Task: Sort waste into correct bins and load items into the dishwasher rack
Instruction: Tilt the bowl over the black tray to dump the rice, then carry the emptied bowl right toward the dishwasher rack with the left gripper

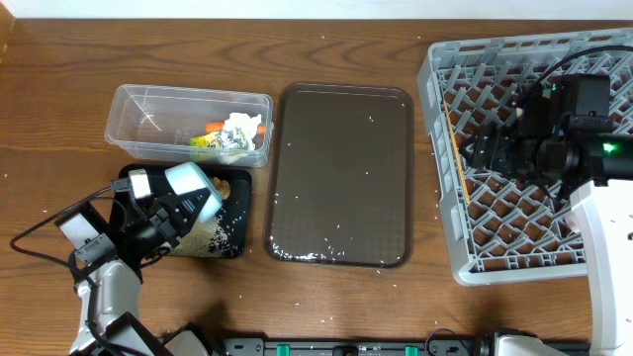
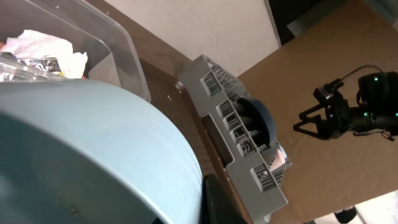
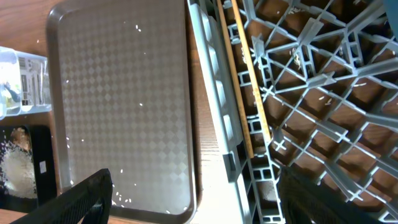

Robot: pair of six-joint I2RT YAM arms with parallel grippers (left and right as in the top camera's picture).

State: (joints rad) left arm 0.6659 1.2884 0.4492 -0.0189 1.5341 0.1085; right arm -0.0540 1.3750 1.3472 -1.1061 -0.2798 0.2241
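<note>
My left gripper (image 1: 176,210) is shut on the pale-blue bowl (image 1: 190,188) and holds it tilted over the black tray (image 1: 235,235), where rice (image 1: 213,232) and a brown lump (image 1: 223,186) lie. The bowl fills the lower left of the left wrist view (image 2: 93,149). The clear tub (image 1: 138,114) holds the wrapper (image 1: 237,131) and a carrot stick (image 1: 213,127). My right gripper (image 1: 483,150) hangs open and empty over the rack's (image 1: 440,79) left side, also seen in the right wrist view (image 3: 205,199). Chopsticks (image 3: 242,81) lie along the rack's left wall. A dark-blue plate (image 2: 261,118) stands in the rack. The cups are out of view.
The brown serving tray (image 1: 341,109) lies between the bins and the rack, with rice grains (image 1: 307,255) scattered along its near edge. A few grains lie on the table. The clear tub (image 2: 118,43) stands close behind the bowl.
</note>
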